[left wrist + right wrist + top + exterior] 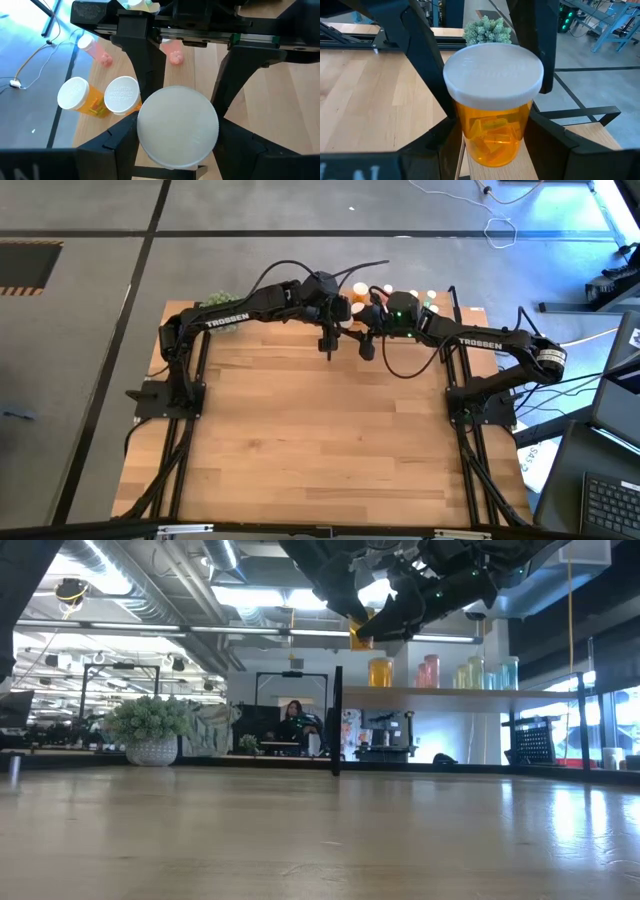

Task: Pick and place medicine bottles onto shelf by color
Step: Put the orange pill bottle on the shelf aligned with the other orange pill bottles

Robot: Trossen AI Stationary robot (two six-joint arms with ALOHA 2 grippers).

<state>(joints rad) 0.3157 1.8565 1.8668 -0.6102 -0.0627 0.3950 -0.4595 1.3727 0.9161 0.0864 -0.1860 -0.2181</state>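
The table (330, 440) is a light wooden top, mostly bare in front. At its far edge stands the shelf (470, 693), a pale board on thin black posts. On the shelf, the low view shows an orange bottle (380, 672), a pink bottle (431, 671) and paler yellow, green and blue ones beside them. A plant (150, 730) in a white pot sits on the table's far left corner.

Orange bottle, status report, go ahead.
Both grippers, left and right, clamped on one orange bottle above the shelf. Handover underway. Nothing blocking.
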